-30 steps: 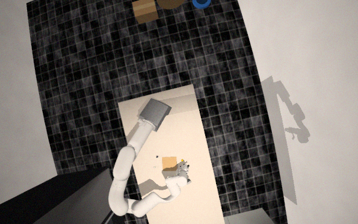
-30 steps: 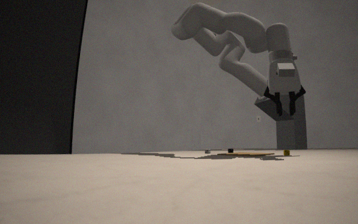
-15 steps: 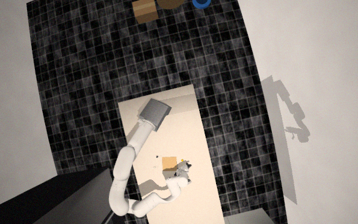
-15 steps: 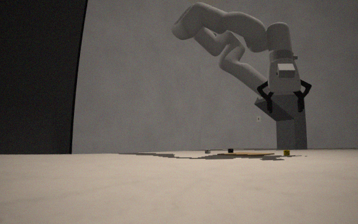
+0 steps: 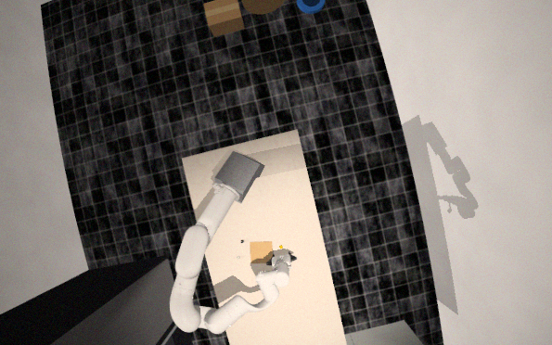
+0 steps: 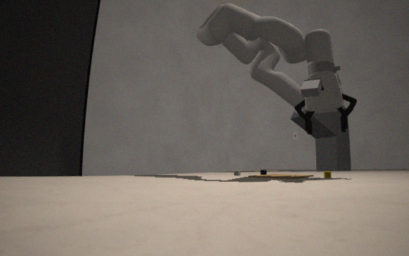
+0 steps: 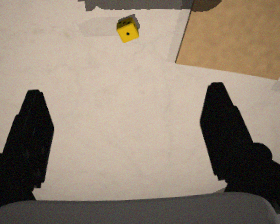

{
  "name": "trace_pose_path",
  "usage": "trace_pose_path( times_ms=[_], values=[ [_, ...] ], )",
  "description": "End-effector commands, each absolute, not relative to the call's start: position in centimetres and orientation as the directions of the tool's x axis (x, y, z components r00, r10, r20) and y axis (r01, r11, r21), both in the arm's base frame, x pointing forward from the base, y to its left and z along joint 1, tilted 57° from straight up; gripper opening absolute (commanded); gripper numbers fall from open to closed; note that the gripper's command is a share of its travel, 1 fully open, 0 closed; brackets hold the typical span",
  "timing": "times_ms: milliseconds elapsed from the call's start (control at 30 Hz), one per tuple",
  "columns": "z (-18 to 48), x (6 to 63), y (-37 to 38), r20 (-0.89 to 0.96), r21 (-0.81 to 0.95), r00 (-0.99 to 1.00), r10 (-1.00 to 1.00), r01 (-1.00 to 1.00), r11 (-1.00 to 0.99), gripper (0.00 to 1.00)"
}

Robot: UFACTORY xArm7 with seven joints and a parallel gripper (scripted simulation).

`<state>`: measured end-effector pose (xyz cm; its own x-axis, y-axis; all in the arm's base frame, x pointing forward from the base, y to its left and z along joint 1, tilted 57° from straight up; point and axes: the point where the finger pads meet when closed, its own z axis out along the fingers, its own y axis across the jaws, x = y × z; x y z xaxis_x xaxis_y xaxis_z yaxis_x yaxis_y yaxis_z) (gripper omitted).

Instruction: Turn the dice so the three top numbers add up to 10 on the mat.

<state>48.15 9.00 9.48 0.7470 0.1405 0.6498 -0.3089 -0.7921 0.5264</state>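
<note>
The hand (image 6: 325, 129) hangs high above the bench (image 6: 115, 213), its two black fingers spread wide with nothing between them. In the wrist view it looks straight down on the yellow die (image 7: 128, 30), which lies on bare bench just beside the tan mat (image 7: 237, 36) but off it, apart from the mat's edge; the face turned up shows one dark pip. The arm's shadow falls across the mat's near corner and the bench next to the die. In the exterior view the yellow die (image 6: 327, 174) sits to the right of the mat (image 6: 280, 176), while a black die (image 6: 263, 172) and a small grey die (image 6: 237, 173) lie to the left, behind the mat's far edge. From the top view the black die (image 5: 242, 241) and the grey die (image 5: 237, 257) are both off the mat (image 5: 261, 250), on the side opposite the yellow die (image 5: 281, 247). Their top faces are too small to read.
</note>
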Motion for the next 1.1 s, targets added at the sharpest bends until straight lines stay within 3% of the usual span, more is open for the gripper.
trace_pose_path(
  times_ms=[0, 467, 567, 633, 1067],
  values=[
    [9.4, 48.2, 9.1, 0.694, 0.476, 0.714, 0.092, -0.358, -0.804, 1.0],
    [8.2, 48.8, 7.8, 0.839, 0.059, 0.435, -0.327, -0.67, -0.74, 1.0],
    [8.2, 48.8, 7.8, 0.839, 0.055, 0.432, -0.33, -0.672, -0.738, 1.0],
    [7.9, 49.0, 7.5, 0.839, -0.063, 0.333, -0.431, -0.726, -0.684, 1.0],
    [7.1, 49.3, 6.5, 0.762, -0.356, 0.054, -0.646, -0.798, -0.487, 1.0]
  ],
)
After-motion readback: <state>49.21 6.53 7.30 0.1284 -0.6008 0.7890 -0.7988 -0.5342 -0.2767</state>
